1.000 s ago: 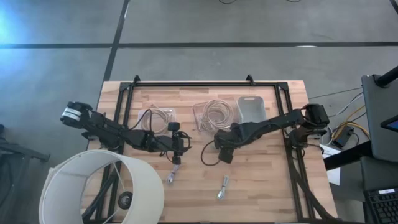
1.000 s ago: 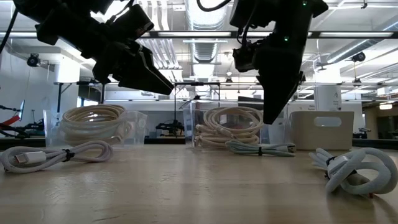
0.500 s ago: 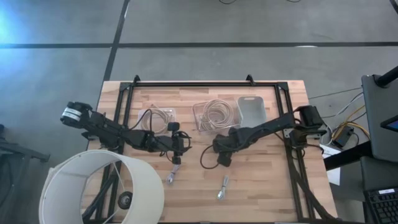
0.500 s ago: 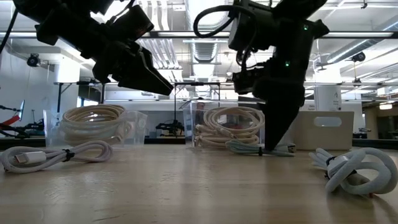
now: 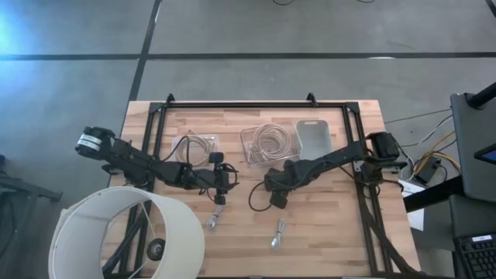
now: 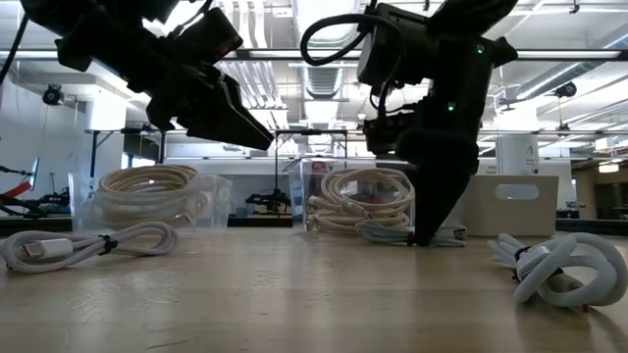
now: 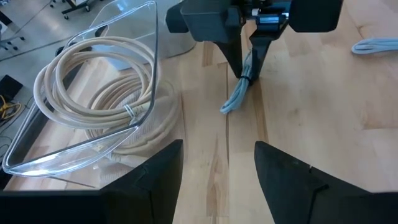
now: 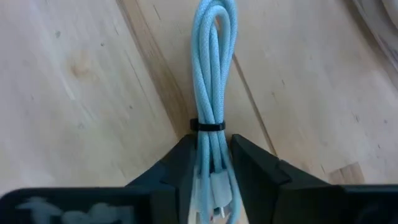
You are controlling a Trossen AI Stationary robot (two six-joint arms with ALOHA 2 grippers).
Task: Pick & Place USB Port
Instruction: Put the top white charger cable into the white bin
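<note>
A light blue USB cable (image 8: 213, 62), bundled with a black tie (image 8: 207, 126), lies flat on the wooden table in front of a clear box. My right gripper (image 8: 210, 146) is down on it at mid-table (image 5: 275, 195), its fingertips at the table top (image 6: 422, 233), shut on the bundle. In the left wrist view the cable's free end (image 7: 235, 101) sticks out below the right gripper (image 7: 245, 71). My left gripper (image 6: 250, 132) hovers open above the table, left of the right one (image 5: 226, 182), touching nothing. My right gripper pinches the light blue cable bundle between its two fingers, just behind the black tie (image 8: 211, 140). The fingers (image 8: 180, 163) come from above, slanting down, and lie along the bundle. The cable lies on the table, its looped end (image 8: 214, 25) stretching out ahead of the fingertips.
Two clear boxes of coiled cream cable (image 5: 194, 147) (image 5: 267, 141) and a grey bin (image 5: 314, 136) stand at the far side. Loose white cable bundles lie near the front (image 5: 211, 221) (image 5: 277, 232) (image 6: 88, 245) (image 6: 559, 270). A large white round shade (image 5: 124, 232) overlaps the near-left corner.
My right gripper has come down from above the table onto the light blue cable and now rests with its fingertips at the table top. The left arm has kept still.
</note>
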